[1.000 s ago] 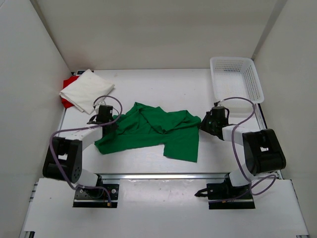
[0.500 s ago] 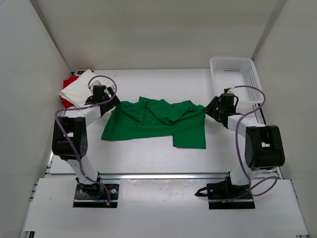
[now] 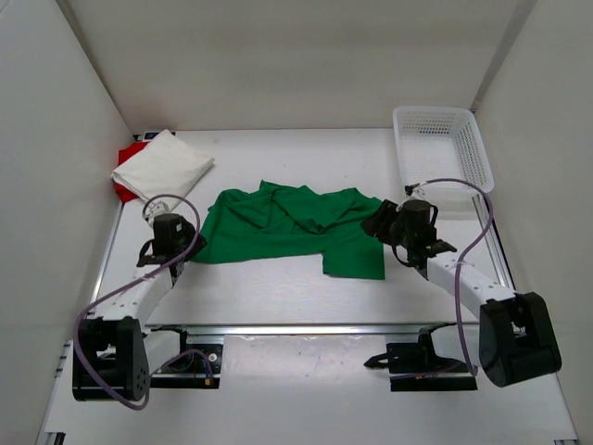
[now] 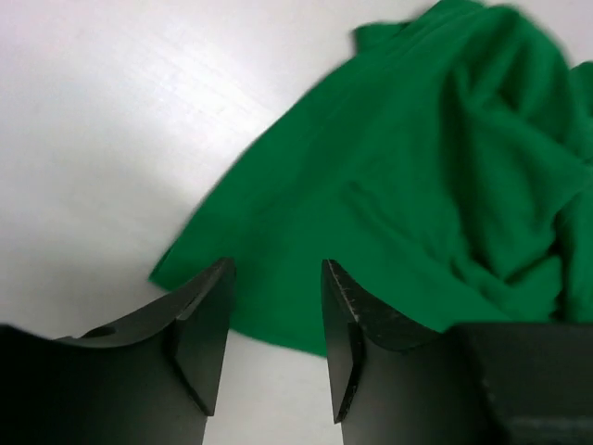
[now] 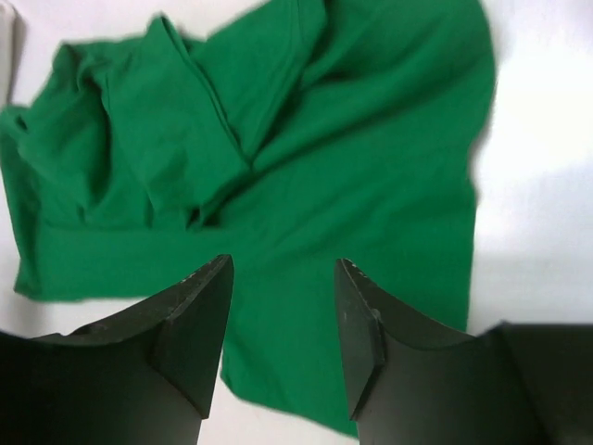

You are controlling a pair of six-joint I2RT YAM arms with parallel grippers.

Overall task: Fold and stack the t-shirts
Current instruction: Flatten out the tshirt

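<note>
The green t-shirt [image 3: 292, 227] lies crumpled and spread across the middle of the table, also filling the left wrist view [image 4: 417, 204] and the right wrist view [image 5: 306, 176]. A folded white t-shirt [image 3: 162, 167] rests on the red t-shirt [image 3: 125, 158] at the back left. My left gripper [image 3: 185, 248] [image 4: 276, 278] hangs open just off the shirt's left edge, nothing between its fingers. At the shirt's right edge, my right gripper [image 3: 378, 225] [image 5: 283, 273] is open above the cloth and holds nothing.
A white mesh basket [image 3: 441, 148] stands at the back right. White walls close in the table on three sides. A metal rail [image 3: 306, 326] runs along the near edge in front of the arm bases.
Both grippers let go of the green shirt and opened. Both arms rose a little; the shirt now lies further back than a second ago.
</note>
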